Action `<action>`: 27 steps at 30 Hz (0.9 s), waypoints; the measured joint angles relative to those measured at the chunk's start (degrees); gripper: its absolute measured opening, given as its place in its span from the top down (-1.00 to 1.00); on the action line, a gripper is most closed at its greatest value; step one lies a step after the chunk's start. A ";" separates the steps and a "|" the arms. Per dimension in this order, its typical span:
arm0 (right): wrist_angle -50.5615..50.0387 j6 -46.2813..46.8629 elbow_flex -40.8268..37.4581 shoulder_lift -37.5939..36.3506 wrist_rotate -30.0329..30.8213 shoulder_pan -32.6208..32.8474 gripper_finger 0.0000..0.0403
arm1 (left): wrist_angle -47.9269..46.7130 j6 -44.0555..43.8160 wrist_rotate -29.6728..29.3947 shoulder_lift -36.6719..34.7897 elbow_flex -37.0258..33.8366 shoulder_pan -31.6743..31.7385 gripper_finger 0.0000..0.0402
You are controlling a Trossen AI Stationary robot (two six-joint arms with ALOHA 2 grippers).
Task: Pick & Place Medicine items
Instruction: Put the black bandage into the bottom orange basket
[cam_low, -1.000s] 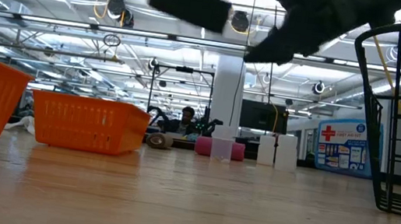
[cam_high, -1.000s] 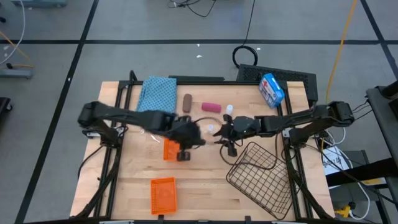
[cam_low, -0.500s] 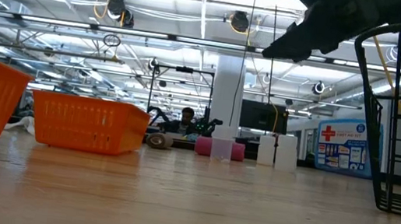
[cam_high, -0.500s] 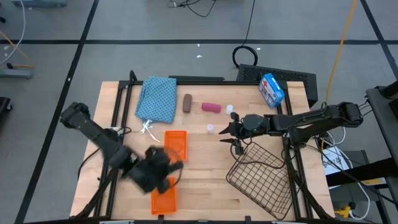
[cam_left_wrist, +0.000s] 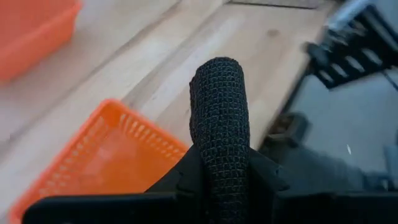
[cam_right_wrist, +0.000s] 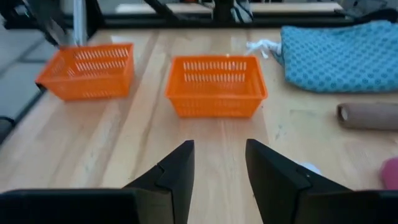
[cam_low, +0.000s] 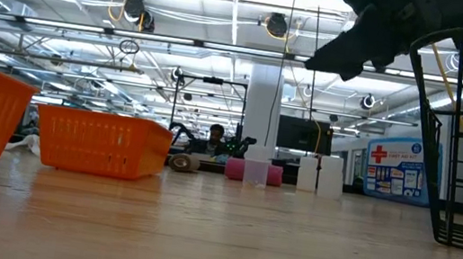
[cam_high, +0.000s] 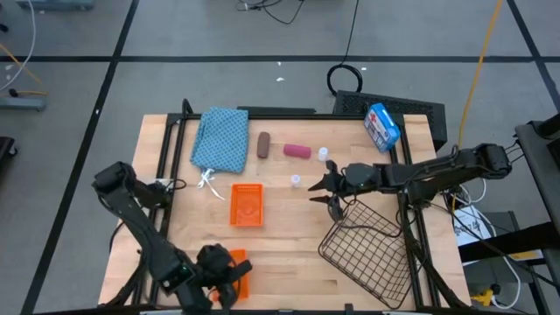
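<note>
Left claw: clamped on black cylinder, over orange basket at front edge, for dropping. Right claw: open, empty, mid-tabletop beside white vial.

Large industrial lab or warehouse-type hall. Low view: exposed ceiling trusses, round hanging lamps, white pillar, monitors, seated person at far workstation. High view: grey floor with dark taped lines, loose cables, wooden bench on metal frame.
</note>
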 joint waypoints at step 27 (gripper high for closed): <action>12.22 -0.09 -1.16 0.00 9.34 10.13 0.36 | -9.23 -42.20 -3.01 12.29 4.39 -3.32 0.62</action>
